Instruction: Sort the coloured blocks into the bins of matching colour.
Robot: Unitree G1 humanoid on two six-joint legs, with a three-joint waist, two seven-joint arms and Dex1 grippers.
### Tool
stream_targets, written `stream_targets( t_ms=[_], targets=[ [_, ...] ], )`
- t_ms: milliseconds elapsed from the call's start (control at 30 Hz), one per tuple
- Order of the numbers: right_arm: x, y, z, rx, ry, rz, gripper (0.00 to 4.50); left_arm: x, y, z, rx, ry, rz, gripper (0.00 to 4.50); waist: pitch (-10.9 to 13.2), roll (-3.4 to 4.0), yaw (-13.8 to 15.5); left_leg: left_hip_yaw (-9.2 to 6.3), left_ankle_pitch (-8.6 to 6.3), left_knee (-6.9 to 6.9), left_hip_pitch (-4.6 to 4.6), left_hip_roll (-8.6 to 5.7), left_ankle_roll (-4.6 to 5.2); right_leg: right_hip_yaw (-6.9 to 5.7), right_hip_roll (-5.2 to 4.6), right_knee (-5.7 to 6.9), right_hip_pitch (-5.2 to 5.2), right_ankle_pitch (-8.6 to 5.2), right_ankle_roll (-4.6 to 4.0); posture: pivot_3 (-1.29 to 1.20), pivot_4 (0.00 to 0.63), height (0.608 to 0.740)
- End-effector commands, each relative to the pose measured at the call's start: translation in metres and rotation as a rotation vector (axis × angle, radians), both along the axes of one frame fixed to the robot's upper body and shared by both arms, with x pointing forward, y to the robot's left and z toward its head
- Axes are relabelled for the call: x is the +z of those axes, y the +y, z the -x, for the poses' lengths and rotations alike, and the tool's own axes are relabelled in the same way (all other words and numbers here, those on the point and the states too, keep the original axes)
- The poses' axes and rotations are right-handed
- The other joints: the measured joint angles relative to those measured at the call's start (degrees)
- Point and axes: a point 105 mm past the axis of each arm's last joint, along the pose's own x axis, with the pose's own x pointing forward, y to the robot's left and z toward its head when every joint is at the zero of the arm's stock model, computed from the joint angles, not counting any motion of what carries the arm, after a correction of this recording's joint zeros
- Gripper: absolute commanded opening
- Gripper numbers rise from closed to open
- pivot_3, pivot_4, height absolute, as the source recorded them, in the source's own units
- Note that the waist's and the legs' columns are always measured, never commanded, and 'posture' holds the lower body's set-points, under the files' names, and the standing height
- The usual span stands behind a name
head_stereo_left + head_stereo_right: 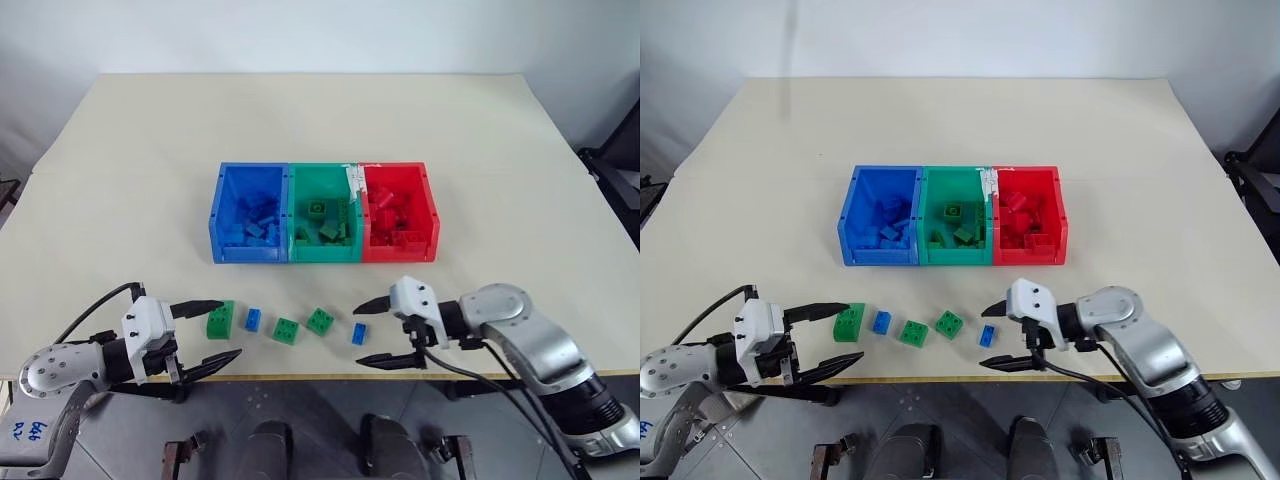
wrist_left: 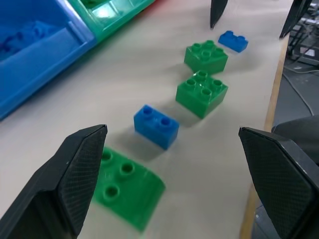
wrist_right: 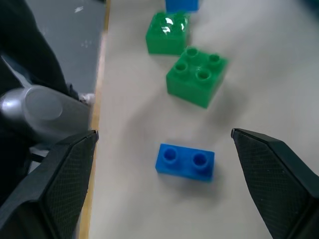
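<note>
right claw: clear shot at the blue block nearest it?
Probably yes. The right claw is open, the blue block lies flat between its fingers, apart from the nearest green block.

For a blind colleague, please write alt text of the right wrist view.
The open right hand points at a small blue block lying on the table near its edge. Beyond it lie two green blocks.

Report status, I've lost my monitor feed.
Both end effectors open, left, right, holding nothing. Five blocks loose on table: three green, two blue. Right lined up on blue block. Path clear.
</note>
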Motion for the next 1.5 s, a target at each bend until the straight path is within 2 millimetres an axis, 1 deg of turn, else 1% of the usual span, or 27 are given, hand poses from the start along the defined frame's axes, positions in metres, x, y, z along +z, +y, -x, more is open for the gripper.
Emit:
stream_targets(
  t_ms=[33,100,333,400,467,633,700,767,900,1000,1033,1133,1167,1233,1300,1333,1467,1500],
  targets=[
    [-0.005,-0.001,-0.011,-0.028,-0.061,0.039,4.29,0.015,-0.005,0.006,0.001,-0.067,0.003,4.50,0.0,-0.01,-0.2,0.01,0.00,-0.01,0.00,0.00,0.00,0.01,0.00,0.00,0.00,0.00,0.00,0.00,0.150,0.740],
    [-0.006,-0.001,-0.013,-0.024,-0.076,0.040,3.86,0.016,-0.006,0.007,0.007,-0.069,0.005,4.50,0.0,-0.01,-0.3,0.01,0.00,-0.02,0.04,0.01,-0.01,0.00,0.00,0.03,0.00,0.00,0.00,0.00,0.150,0.740],
    [-0.006,-0.006,-0.019,-0.010,-0.100,0.056,1.45,0.019,-0.004,0.005,0.029,-0.085,0.002,4.50,0.0,-0.03,-0.2,0.02,0.00,-0.01,0.03,0.00,0.00,-0.02,0.01,0.04,0.01,0.00,0.00,0.00,0.150,0.740],
    [-0.004,-0.006,-0.020,0.000,-0.108,0.045,1.43,0.019,-0.002,0.006,0.039,-0.085,0.003,4.50,0.0,-0.03,-0.2,0.02,-0.01,-0.01,0.03,0.00,0.01,-0.01,0.01,0.02,0.01,0.00,0.00,0.00,0.150,0.740],
    [0.006,-0.003,-0.022,0.008,-0.114,-0.010,1.43,0.019,0.001,0.006,0.063,-0.091,0.007,4.50,0.0,-0.03,-0.3,0.02,-0.01,-0.01,0.03,0.00,0.01,-0.01,0.01,0.02,0.01,0.00,0.00,0.00,0.150,0.740],
    [0.058,0.025,-0.024,0.051,-0.085,-0.246,1.43,0.025,0.015,0.007,0.187,-0.129,0.057,4.50,0.0,-0.02,-0.7,0.04,0.00,-0.02,0.02,0.05,0.00,-0.02,0.02,0.04,-0.03,0.00,0.00,0.00,0.150,0.740],
    [0.087,0.047,-0.035,0.042,-0.091,-0.338,1.43,0.026,0.030,0.013,0.289,-0.146,0.081,4.50,0.0,-0.02,-1.2,0.05,0.00,-0.03,0.02,0.10,-0.01,-0.03,0.04,0.06,-0.05,0.00,0.00,0.00,0.150,0.740],
    [0.105,0.068,-0.047,0.022,-0.101,-0.375,1.43,0.025,0.042,0.020,0.369,-0.149,0.092,4.50,0.0,-0.02,-2.1,0.04,-0.01,-0.05,0.03,0.14,-0.05,-0.02,0.05,0.09,-0.08,-0.01,-0.01,0.00,0.150,0.740],
    [0.122,0.109,-0.067,-0.018,-0.150,-0.401,1.43,0.018,0.052,0.032,0.445,-0.123,0.099,4.50,0.0,-0.08,-1.8,0.03,-0.06,-0.12,0.01,0.16,-0.17,-0.07,0.06,0.32,-0.30,-0.11,-0.20,0.00,0.150,0.740],
    [0.129,0.137,-0.084,-0.069,-0.222,-0.395,1.43,0.017,0.054,0.035,0.476,-0.116,0.107,4.50,-0.1,-0.13,-1.7,0.04,-0.07,-0.10,-0.09,0.12,-0.15,-0.06,0.05,0.35,-0.40,-0.11,-0.20,0.00,0.150,0.740],
    [0.132,0.146,-0.094,-0.117,-0.257,-0.385,1.43,0.017,0.054,0.034,0.483,-0.120,0.109,4.50,-0.1,-0.15,-1.8,0.05,-0.07,-0.08,-0.11,0.10,-0.15,-0.04,0.05,0.40,-0.46,-0.11,-0.21,0.00,0.150,0.740],
    [0.132,0.160,-0.110,-0.201,-0.314,-0.334,1.43,0.018,0.051,0.033,0.483,-0.128,0.113,4.50,-0.1,-0.20,-2.0,0.20,-0.06,-0.09,-0.18,0.11,-0.17,-0.02,0.01,0.70,-0.76,-0.14,-0.26,0.00,0.150,0.740],
    [0.135,0.165,-0.113,-0.216,-0.320,-0.351,1.43,0.019,0.048,0.031,0.474,-0.133,0.114,4.50,-0.1,-0.20,-2.0,0.22,-0.07,-0.09,-0.17,0.11,-0.18,-0.03,0.00,0.77,-0.81,-0.15,-0.29,0.00,0.150,0.740],
    [0.136,0.173,-0.110,-0.188,-0.270,-0.374,2.18,0.021,0.045,0.029,0.462,-0.140,0.117,4.50,-0.1,-0.20,-2.1,0.27,-0.08,-0.11,-0.17,0.12,-0.20,-0.05,0.00,0.80,-0.86,-0.16,-0.32,0.00,0.150,0.740],
    [0.139,0.172,-0.109,-0.179,-0.286,-0.390,2.78,0.022,0.041,0.026,0.443,-0.140,0.121,4.50,-0.1,-0.20,-2.3,0.29,-0.09,-0.13,-0.17,0.13,-0.20,-0.06,0.01,0.80,-0.87,-0.17,-0.33,0.00,0.150,0.740],
    [0.140,0.171,-0.110,-0.179,-0.297,-0.394,3.16,0.023,0.040,0.025,0.434,-0.139,0.122,4.50,-0.1,-0.20,-2.3,0.30,-0.09,-0.13,-0.18,0.13,-0.20,-0.06,0.01,0.80,-0.88,-0.17,-0.33,0.00,0.150,0.740],
    [0.149,0.150,-0.103,-0.117,-0.320,-0.456,4.48,0.026,0.034,0.021,0.392,-0.130,0.120,4.50,-0.1,-0.22,-2.1,0.30,-0.10,-0.12,-0.19,0.14,-0.18,-0.06,0.01,0.82,-0.89,-0.17,-0.33,0.00,0.150,0.740],
    [0.151,0.133,-0.098,-0.093,-0.325,-0.482,4.48,0.027,0.031,0.018,0.369,-0.126,0.118,4.50,-0.1,-0.22,-2.1,0.31,-0.11,-0.12,-0.19,0.14,-0.17,-0.06,0.01,0.82,-0.88,-0.17,-0.33,0.00,0.150,0.740]
  ],
)
